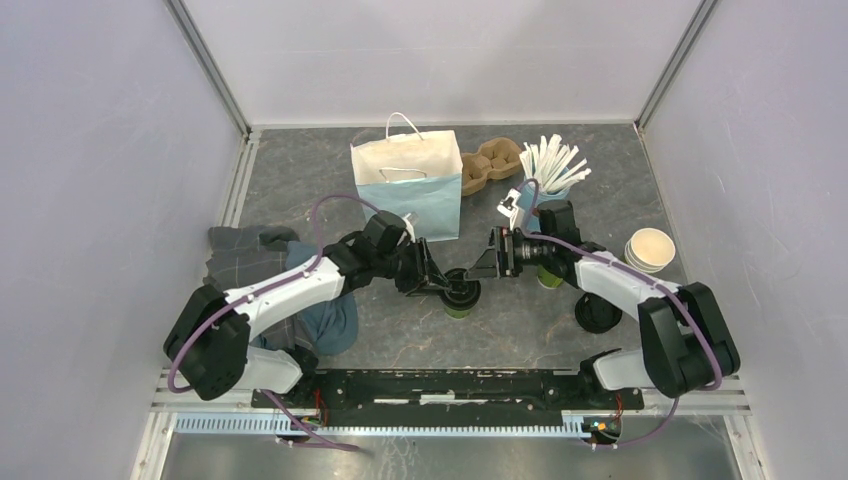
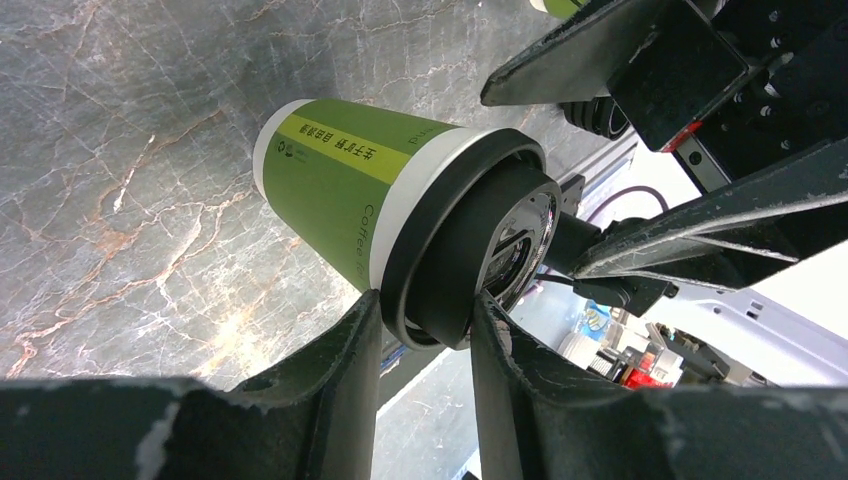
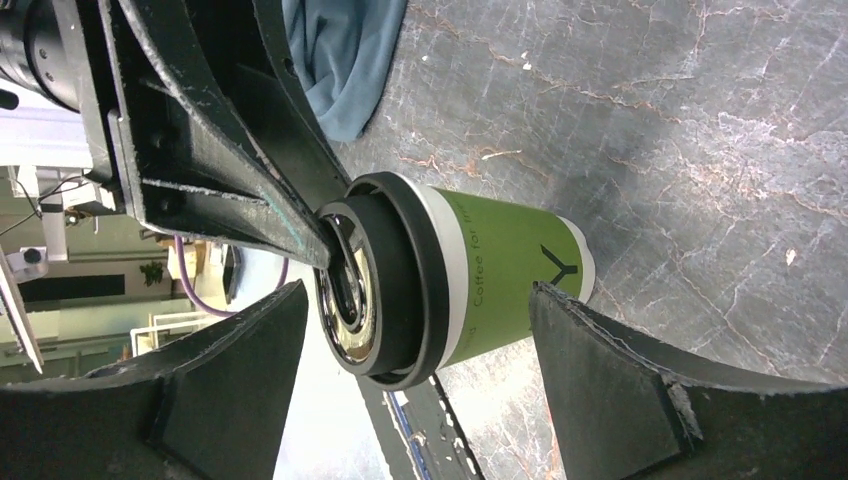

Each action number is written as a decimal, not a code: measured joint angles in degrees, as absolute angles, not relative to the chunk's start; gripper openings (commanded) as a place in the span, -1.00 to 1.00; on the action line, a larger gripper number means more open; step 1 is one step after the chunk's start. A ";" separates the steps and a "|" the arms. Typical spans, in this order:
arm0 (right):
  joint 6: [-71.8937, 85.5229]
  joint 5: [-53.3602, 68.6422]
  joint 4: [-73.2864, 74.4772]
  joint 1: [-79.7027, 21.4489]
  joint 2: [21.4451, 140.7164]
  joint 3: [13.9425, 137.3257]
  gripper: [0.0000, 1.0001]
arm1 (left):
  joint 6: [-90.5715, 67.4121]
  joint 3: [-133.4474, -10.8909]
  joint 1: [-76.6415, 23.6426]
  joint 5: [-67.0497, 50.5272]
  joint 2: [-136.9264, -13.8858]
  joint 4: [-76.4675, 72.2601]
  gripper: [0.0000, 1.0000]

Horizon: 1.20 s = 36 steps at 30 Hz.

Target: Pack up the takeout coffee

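Observation:
The takeout coffee (image 1: 461, 297) is a green paper cup with a black lid, standing upright on the grey marble table in front of the blue-and-cream bag (image 1: 408, 187). In the left wrist view my left gripper (image 2: 425, 310) is shut on the coffee's lid (image 2: 450, 260), one finger on the lid's rim and the other against its top. My right gripper (image 3: 418, 292) is open and straddles the cup (image 3: 500, 275) from the other side, with a gap at each finger. In the top view the left gripper (image 1: 440, 284) and the right gripper (image 1: 489, 265) face each other across the cup.
A cardboard cup carrier (image 1: 489, 165) and a light-blue cup of white sticks (image 1: 547, 168) stand right of the bag. An open cup with a cream inside (image 1: 650, 249) and a loose black lid (image 1: 598, 315) sit at the right. Crumpled cloths (image 1: 285, 285) lie under the left arm.

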<state>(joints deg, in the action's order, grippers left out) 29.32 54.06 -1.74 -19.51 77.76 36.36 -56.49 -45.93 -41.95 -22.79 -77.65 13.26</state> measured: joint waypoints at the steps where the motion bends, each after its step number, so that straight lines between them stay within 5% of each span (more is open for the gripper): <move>1: 29.58 54.37 -2.11 -19.66 78.48 36.71 0.73 | -56.47 -46.04 -41.98 -22.81 -77.73 13.37 -0.17; 22: 35.97 49.54 -18.33 -22.81 84.75 31.77 0.20 | -57.45 -39.16 -42.06 -22.55 -74.41 4.47 -0.22; 30: 36.93 48.93 -23.62 -23.24 84.99 30.11 0.43 | -57.80 -37.71 -41.80 -22.52 -73.45 2.48 0.08; 36: 30.87 48.45 -10.15 -23.22 82.87 35.97 0.64 | -55.77 -39.92 -42.26 -22.81 -73.45 7.90 0.43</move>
